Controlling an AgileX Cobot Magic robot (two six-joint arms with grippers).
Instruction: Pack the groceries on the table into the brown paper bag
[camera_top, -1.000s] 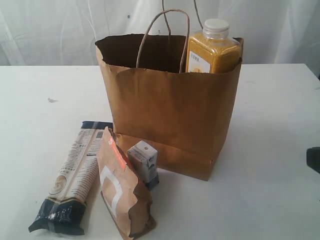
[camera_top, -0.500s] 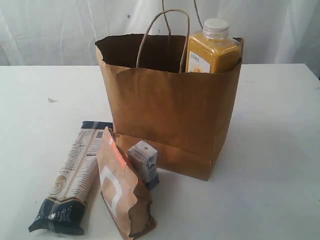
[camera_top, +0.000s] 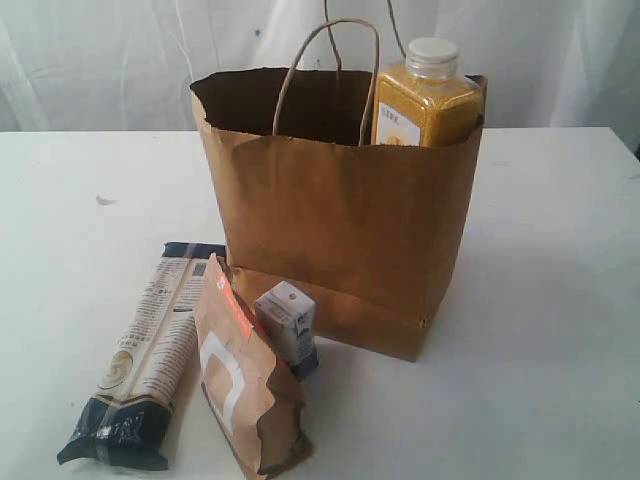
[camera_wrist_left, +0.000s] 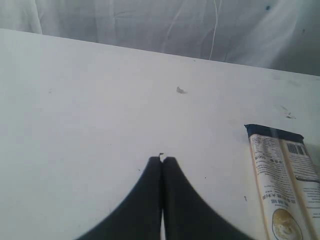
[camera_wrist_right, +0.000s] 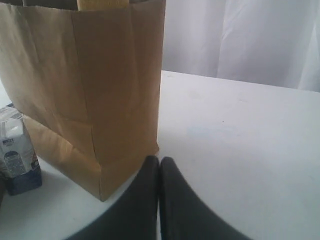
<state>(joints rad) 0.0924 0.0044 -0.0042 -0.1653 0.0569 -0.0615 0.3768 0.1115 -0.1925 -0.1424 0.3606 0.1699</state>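
Note:
The brown paper bag (camera_top: 340, 215) stands upright mid-table, and the yellow juice bottle (camera_top: 425, 95) with its white cap sticks out of its right side. In front of the bag lie the long pasta packet (camera_top: 150, 350), the brown-orange paper pouch (camera_top: 245, 380) and the small white-blue carton (camera_top: 288, 325). The jar and the can are out of view. Neither gripper shows in the exterior view. My left gripper (camera_wrist_left: 162, 160) is shut and empty over bare table (camera_wrist_left: 100, 110), with the pasta packet (camera_wrist_left: 285, 185) off to one side. My right gripper (camera_wrist_right: 159, 161) is shut and empty, high above the table and well short of the bag (camera_wrist_right: 90, 85); the carton (camera_wrist_right: 17, 155) is at the frame edge.
A white curtain (camera_top: 120, 60) hangs behind the table. A small mark (camera_top: 104, 200) lies on the tabletop left of the bag. The table (camera_top: 540, 300) stretches white to the right of the bag.
A dark gripper tip at the right edge of the exterior view one second ago has left that view. The bag and groceries have not moved.

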